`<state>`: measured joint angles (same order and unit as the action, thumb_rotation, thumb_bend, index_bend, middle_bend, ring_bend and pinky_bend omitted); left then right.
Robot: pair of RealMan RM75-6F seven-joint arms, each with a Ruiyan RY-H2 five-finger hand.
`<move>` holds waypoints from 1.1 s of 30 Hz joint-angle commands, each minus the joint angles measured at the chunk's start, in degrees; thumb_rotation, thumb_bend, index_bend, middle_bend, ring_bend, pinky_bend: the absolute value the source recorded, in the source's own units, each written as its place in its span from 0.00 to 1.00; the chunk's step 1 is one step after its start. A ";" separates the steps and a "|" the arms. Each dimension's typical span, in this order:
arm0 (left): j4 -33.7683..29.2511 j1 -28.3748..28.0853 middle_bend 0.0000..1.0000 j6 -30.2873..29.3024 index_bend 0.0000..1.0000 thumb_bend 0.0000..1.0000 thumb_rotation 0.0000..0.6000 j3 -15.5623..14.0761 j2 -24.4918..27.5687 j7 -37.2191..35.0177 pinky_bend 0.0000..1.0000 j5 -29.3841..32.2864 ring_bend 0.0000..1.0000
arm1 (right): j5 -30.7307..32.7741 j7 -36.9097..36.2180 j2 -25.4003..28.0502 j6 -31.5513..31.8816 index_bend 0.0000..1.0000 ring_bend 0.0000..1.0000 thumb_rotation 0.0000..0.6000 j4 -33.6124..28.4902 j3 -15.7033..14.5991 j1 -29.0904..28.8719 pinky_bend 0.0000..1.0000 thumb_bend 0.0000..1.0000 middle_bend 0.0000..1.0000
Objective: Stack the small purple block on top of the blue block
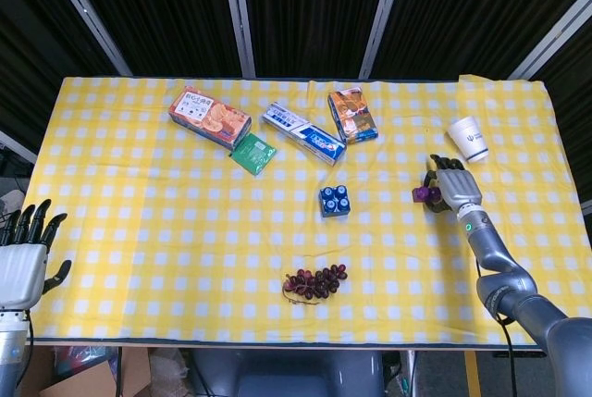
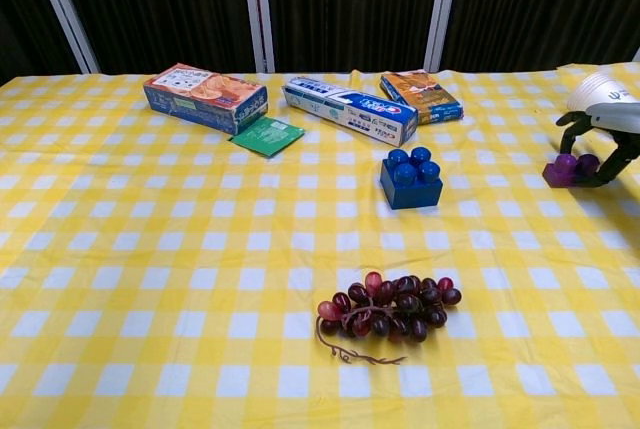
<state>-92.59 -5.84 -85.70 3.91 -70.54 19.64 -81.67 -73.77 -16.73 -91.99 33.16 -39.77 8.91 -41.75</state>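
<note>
The small purple block (image 1: 424, 195) (image 2: 566, 169) lies at the right of the yellow checked table, its left side tipped up a little. My right hand (image 1: 453, 189) (image 2: 612, 117) reaches over it from the right, and its dark fingers (image 2: 573, 125) curl around the block and grip it. The blue block (image 1: 334, 201) (image 2: 410, 179) stands alone near the table's middle, well to the left of that hand. Beyond the table's left front corner my left hand (image 1: 23, 258) hangs with its fingers spread and holds nothing.
A white paper cup (image 1: 470, 138) (image 2: 600, 89) lies on its side just behind the right hand. A bunch of grapes (image 1: 314, 281) (image 2: 390, 307) lies in front of the blue block. A cracker box (image 1: 209, 117), green packet (image 1: 252, 153), toothpaste box (image 1: 302, 132) and orange box (image 1: 352, 115) line the back.
</note>
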 commanded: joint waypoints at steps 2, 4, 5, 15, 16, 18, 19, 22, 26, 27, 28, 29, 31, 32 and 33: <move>0.04 -0.05 0.00 0.10 0.16 0.32 1.00 -0.06 0.01 -0.09 0.05 -0.04 0.00 | -0.31 -0.19 0.06 0.47 0.55 0.00 1.00 -0.14 -0.12 0.13 0.00 0.53 0.00; 0.05 -0.08 0.00 0.14 0.16 0.32 1.00 -0.04 0.01 -0.11 0.05 0.00 0.00 | -0.55 -0.34 0.00 1.07 0.57 0.00 1.00 -0.11 -0.13 0.22 0.00 0.57 0.00; 0.07 -0.10 0.00 0.18 0.16 0.32 1.00 -0.02 -0.01 -0.13 0.05 0.04 0.00 | -0.74 -0.30 -0.07 1.53 0.58 0.00 1.00 -0.03 -0.16 0.26 0.00 0.57 0.00; 0.26 -0.52 0.00 0.99 0.16 0.32 1.00 -0.01 0.27 -1.52 0.05 0.04 0.00 | -2.28 1.58 4.02 7.40 0.59 0.00 1.00 -8.02 -0.22 1.84 0.00 0.57 0.00; 0.28 -0.55 0.00 1.06 0.16 0.32 1.00 0.01 0.34 -1.78 0.05 0.05 0.00 | -2.40 2.25 4.78 8.36 0.59 0.00 1.00 -9.58 -0.13 2.10 0.00 0.57 0.00; 0.34 -0.62 0.00 1.24 0.16 0.32 1.00 0.02 0.63 -2.61 0.05 -0.01 0.00 | -2.35 4.86 7.41 11.17 0.59 0.00 1.00 -15.27 0.13 3.15 0.00 0.57 0.00; 0.36 -0.65 0.00 1.30 0.16 0.32 1.00 -0.02 0.81 -3.06 0.05 -0.15 0.00 | -2.39 6.65 9.00 12.86 0.59 0.00 1.00 -18.88 0.29 3.72 0.00 0.57 0.00; 0.44 -0.67 0.00 1.21 0.16 0.32 1.00 -0.20 1.29 -4.45 0.05 -0.88 0.00 | -1.58 13.96 13.56 17.64 0.59 0.00 1.00 -30.41 0.94 5.44 0.00 0.57 0.00; 0.57 -0.63 0.00 1.21 0.16 0.32 1.00 -0.78 1.98 -6.79 0.05 -2.16 0.00 | 1.30 24.12 17.89 21.67 0.59 0.00 1.00 -44.23 2.11 6.63 0.00 0.57 0.00; 0.60 -0.61 0.00 1.24 0.16 0.32 1.00 -0.84 2.23 -7.56 0.05 -2.30 0.00 | 2.61 26.81 18.67 22.44 0.59 0.00 1.00 -47.36 2.46 6.79 0.00 0.57 0.00; 0.69 -0.60 0.00 1.25 0.16 0.32 1.00 -0.88 2.43 -8.14 0.05 -2.43 0.00 | 3.79 29.33 19.23 23.24 0.59 0.00 1.00 -50.37 2.83 6.82 0.00 0.57 0.00; 0.78 -0.59 0.00 1.21 0.16 0.32 1.00 -0.89 2.55 -8.46 0.05 -2.53 0.00 | 4.58 30.97 19.53 23.77 0.59 0.00 1.00 -52.26 3.02 6.84 0.00 0.57 0.00; 0.97 -0.59 0.00 1.26 0.16 0.32 1.00 -1.02 2.82 -9.21 0.05 -2.78 0.00 | 6.53 35.88 20.06 25.31 0.59 0.00 1.00 -57.46 3.42 6.62 0.00 0.57 0.00; 0.97 -0.61 0.00 1.29 0.16 0.32 1.00 -1.05 2.90 -9.53 0.05 -2.90 0.00 | 7.23 37.46 20.15 25.73 0.59 0.00 1.00 -58.75 3.48 6.51 0.00 0.57 0.00; 0.96 -0.64 0.00 1.30 0.16 0.32 1.00 -1.09 2.99 -9.89 0.05 -3.04 0.00 | 7.76 39.03 20.17 26.15 0.59 0.00 1.00 -60.05 3.54 6.32 0.00 0.57 0.00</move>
<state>-91.67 -6.45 -84.44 2.90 -67.69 10.04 -84.53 -69.63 15.50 -74.37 55.69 -93.68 11.35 -35.89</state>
